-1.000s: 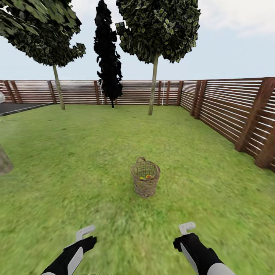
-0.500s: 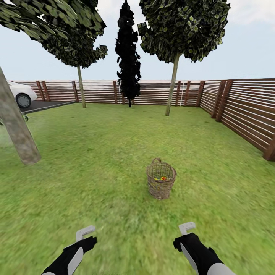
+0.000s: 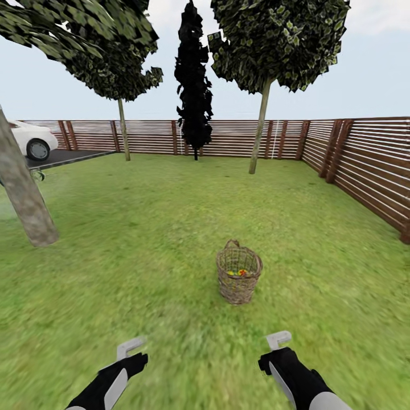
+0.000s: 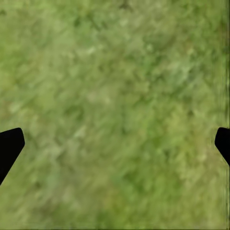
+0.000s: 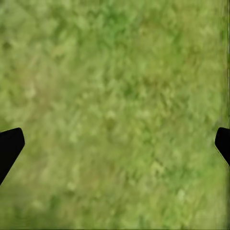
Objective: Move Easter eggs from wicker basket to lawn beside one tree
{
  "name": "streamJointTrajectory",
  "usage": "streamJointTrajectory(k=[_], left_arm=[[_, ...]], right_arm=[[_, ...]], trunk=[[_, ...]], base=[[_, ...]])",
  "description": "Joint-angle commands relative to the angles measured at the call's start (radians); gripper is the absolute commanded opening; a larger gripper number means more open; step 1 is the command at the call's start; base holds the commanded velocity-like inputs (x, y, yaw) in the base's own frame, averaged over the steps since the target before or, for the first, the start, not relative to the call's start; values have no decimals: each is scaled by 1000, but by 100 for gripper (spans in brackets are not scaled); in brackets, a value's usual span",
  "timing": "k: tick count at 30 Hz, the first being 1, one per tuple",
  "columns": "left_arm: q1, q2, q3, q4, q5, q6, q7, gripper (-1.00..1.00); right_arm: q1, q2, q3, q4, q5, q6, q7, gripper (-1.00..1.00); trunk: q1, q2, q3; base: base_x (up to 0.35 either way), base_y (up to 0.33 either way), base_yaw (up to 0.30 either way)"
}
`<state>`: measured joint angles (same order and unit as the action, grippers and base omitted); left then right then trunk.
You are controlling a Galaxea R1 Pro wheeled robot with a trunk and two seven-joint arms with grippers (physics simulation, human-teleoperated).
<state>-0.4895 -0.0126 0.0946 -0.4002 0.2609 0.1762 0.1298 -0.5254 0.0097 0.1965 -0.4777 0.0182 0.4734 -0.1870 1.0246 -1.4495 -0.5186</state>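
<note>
Right, approach phase, nothing picked yet. Wicker basket [image 3: 239, 279] stands upright on the lawn [image 3: 142, 239], mid-lawn ahead of me and a touch toward my right arm, well clear of the slatted fence [image 3: 370, 171]. Yellow and red colour shows through the rim, so Easter eggs [image 3: 237, 273] are inside; can't count them from here.

Left hand [image 3: 130, 348] and right hand [image 3: 278, 339] hang low over bare grass, short of the basket. Both wrist views have the fingertips out at the frame edges with grass between: both hands spread, pinching nothing.

My plan: close in until the basket sits between the arms, square up, then reach down past the arched handle, not through it. Nearest drop candidate looks like the grey trunk [image 3: 23, 193] off my left; the straight-trunked tree [image 3: 259, 131] by the back fence is farther.
</note>
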Motion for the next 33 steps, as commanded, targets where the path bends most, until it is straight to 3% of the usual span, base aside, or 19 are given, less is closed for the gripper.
streamJointTrajectory(k=[1, 7, 12, 33], left_arm=[[0, -1, 4, -3, 9, 6, 4, 100], [0, -1, 4, 1, 9, 6, 4, 100], [0, -1, 3, 35, 8, 2, 4, 100], [0, 4, 2, 37, 8, 6, -1, 100]], right_arm=[[-1, 0, 6, -1, 2, 7, -3, 100], [-1, 0, 6, -1, 2, 7, -4, 100], [-1, 0, 6, -1, 2, 7, -5, 100], [-1, -9, 2, -2, 2, 9, -4, 100]], trunk=[[0, -1, -1], [0, -1, -1], [0, -1, -1], [0, -1, -1]], base=[[263, -237, -275], [263, -237, -196], [263, -237, -19], [277, -213, 0]])
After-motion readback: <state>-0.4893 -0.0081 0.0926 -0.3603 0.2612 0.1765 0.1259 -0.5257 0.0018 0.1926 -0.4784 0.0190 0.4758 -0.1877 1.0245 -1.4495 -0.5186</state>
